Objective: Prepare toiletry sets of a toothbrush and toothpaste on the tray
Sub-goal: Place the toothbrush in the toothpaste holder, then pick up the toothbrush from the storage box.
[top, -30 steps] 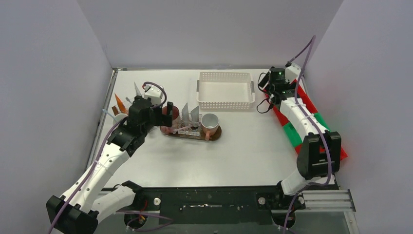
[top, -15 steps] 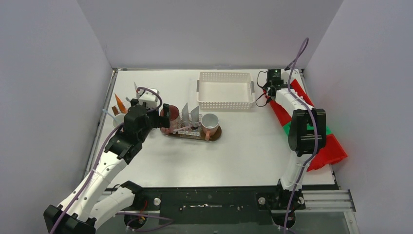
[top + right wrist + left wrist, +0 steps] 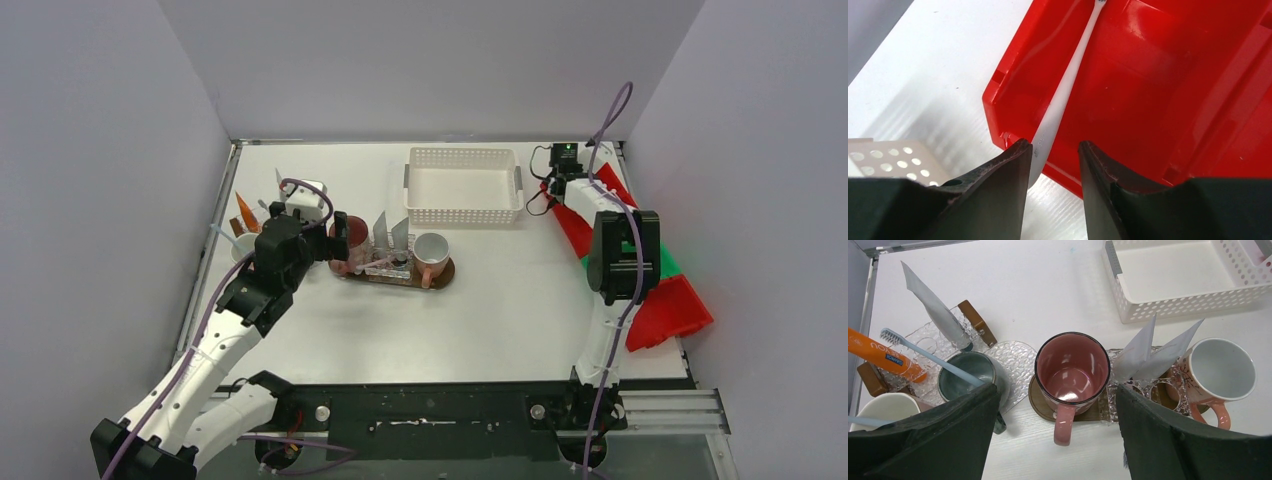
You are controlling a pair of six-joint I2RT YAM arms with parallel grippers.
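In the left wrist view, the maroon mug (image 3: pixel 1073 371) stands empty on the tray (image 3: pixel 1043 407), its handle towards me. My left gripper (image 3: pixel 1058 440) is open, its jaws wide apart to either side of the mug, touching nothing. The dark green mug (image 3: pixel 968 380) holds a blue toothbrush (image 3: pixel 923 352). The white mug with pink handle (image 3: pixel 1220 371) is empty, and two silver tubes (image 3: pixel 1153 352) lean beside it. In the right wrist view, my right gripper (image 3: pixel 1054 150) is open over a white toothbrush (image 3: pixel 1063 95) lying in the red bin (image 3: pixel 1158 90). The toothbrush handle lies by the left finger.
An empty white basket (image 3: pixel 463 185) stands behind the tray (image 3: pixel 445 275). A second clear holder with an orange tube (image 3: pixel 885 355), a silver tube (image 3: pixel 935 310) and a pinkish-white mug (image 3: pixel 880 410) sits at the far left. Red and green bins (image 3: pixel 665 305) line the right wall.
My right arm has swung to the back and brought its gripper down to the far end of the red bin. My left gripper shifted slightly left, then stayed by the maroon mug.
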